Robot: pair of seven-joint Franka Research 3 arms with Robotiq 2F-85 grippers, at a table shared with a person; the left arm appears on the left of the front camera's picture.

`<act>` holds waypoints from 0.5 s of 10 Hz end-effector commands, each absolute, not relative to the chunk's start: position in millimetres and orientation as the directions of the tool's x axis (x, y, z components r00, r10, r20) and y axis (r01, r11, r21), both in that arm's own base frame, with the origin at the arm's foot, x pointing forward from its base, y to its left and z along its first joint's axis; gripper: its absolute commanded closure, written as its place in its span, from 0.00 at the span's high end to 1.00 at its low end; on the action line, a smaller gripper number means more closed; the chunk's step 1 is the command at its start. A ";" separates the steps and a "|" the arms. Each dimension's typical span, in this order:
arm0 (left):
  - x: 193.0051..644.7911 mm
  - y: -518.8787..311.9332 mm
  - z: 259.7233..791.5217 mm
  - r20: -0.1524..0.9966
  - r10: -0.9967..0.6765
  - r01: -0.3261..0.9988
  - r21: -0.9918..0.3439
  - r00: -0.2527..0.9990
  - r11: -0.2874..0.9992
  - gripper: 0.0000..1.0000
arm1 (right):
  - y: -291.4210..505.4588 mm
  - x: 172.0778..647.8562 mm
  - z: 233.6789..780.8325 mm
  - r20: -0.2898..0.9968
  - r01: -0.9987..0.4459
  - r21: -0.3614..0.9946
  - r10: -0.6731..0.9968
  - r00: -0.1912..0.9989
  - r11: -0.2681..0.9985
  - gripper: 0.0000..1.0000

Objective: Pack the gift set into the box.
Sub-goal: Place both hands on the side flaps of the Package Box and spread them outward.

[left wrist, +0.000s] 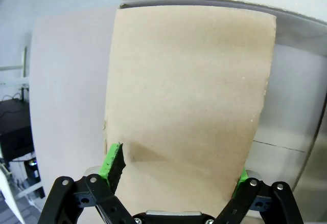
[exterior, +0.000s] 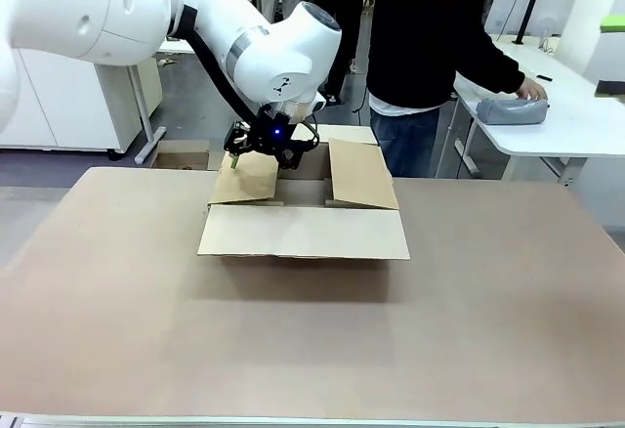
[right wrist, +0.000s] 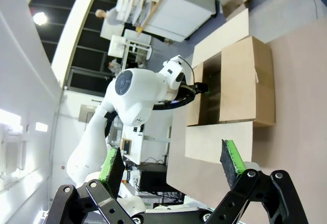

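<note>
- Box (exterior: 303, 233) stands open in the middle of the table (exterior: 488, 330).
- Left gripper (exterior: 262, 158) is at its left flap (exterior: 244, 180), jaws spread wide.
- Right gripper (right wrist: 173, 162) has its jaws spread, holding nothing.
- Grey pouch (exterior: 511, 111) lies on the side table (exterior: 576, 130).

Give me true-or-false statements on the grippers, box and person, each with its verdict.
1. The left gripper is open at a flap of the box. True.
2. The right gripper is shut on a flap. False: it is open, apart from the box.
3. The box's flaps are folded shut. False: they stand open.
4. The person's hand is beside a grey item on a white table. True.
</note>
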State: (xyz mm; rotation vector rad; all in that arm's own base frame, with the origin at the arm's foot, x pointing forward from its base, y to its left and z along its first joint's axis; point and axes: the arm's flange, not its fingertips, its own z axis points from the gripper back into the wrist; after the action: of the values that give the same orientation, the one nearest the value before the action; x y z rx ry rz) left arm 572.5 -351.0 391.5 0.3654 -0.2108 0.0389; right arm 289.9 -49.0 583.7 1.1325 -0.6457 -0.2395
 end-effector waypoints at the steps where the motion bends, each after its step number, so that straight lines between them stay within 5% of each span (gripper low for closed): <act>1: 562.3 -352.2 400.9 0.245 0.025 -0.117 0.370 0.969 0.921 1.00 | -47.5 295.2 584.9 0.379 -0.174 0.894 -0.488 0.786 0.414 1.00; 5: 555.0 -335.9 430.9 0.319 0.060 -0.185 0.376 0.946 0.908 1.00 | -47.5 295.2 584.9 0.379 -0.174 0.894 -0.488 0.786 0.414 1.00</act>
State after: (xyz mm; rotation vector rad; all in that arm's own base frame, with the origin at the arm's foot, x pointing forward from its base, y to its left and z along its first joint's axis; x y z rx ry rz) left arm 564.4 -348.4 427.2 0.3744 -0.2639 0.0836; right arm 289.9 -49.0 583.8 1.1328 -0.6459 -0.2394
